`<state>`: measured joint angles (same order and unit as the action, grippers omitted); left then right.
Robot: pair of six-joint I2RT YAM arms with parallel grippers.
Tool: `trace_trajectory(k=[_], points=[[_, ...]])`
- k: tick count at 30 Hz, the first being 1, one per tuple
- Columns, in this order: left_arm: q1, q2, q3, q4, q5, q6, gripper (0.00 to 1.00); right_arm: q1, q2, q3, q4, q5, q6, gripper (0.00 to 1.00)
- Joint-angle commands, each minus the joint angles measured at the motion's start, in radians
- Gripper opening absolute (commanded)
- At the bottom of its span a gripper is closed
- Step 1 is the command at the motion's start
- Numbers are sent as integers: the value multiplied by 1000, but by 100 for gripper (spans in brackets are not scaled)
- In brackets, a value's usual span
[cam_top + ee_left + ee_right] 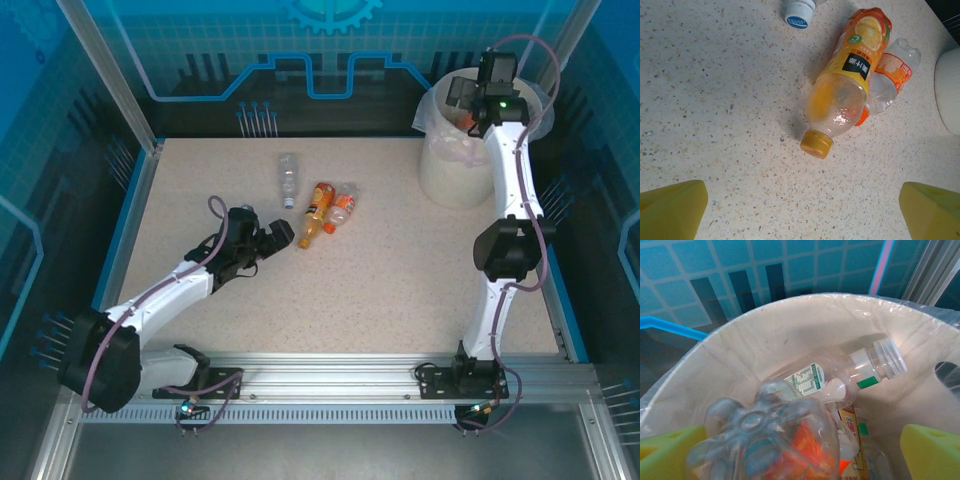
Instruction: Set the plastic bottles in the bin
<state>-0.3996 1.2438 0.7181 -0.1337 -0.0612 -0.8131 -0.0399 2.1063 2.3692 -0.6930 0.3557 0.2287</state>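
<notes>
Three plastic bottles (317, 213) lie on the speckled counter (400, 300), at 1 o'clock from the left tool (280, 235). The right tool (465, 98) hangs over the round cream bin (455, 175).

Left wrist: yellow fingers (672, 210) spread wide and empty. An orange-capped bottle (840, 100) touches a crushed clear bottle (892, 75).

Right wrist: the fingers stand wide and grip nothing. A ribbed clear bottle base (765, 440) sits between them, above an uncapped bottle (840, 377) in the bag-lined bin.

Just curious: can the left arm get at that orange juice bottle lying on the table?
Probably yes. The left arm's open fingers face the orange juice bottle across bare table; only a crushed bottle lies against its far side.
</notes>
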Motion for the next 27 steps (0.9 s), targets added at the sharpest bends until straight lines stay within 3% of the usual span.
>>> trace_trajectory(k=[1, 9, 13, 17, 24, 27], points=[[-7, 28, 34, -18, 23, 19, 99, 8, -46, 29, -63, -6, 18, 100], [-7, 96, 86, -27, 50, 48, 99, -14, -103, -19, -69, -95, 49, 100], [-7, 109, 85, -27, 54, 45, 99, -60, -17, 60, -123, -298, 93, 88], [-7, 115, 80, -34, 52, 42, 99, -54, 90, 166, -168, -430, 81, 86], [-6, 120, 79, -34, 57, 38, 99, -35, 159, 206, -216, -274, 64, 68], [-7, 127, 81, -31, 58, 44, 99, -28, 173, 194, -249, -191, 24, 65]])
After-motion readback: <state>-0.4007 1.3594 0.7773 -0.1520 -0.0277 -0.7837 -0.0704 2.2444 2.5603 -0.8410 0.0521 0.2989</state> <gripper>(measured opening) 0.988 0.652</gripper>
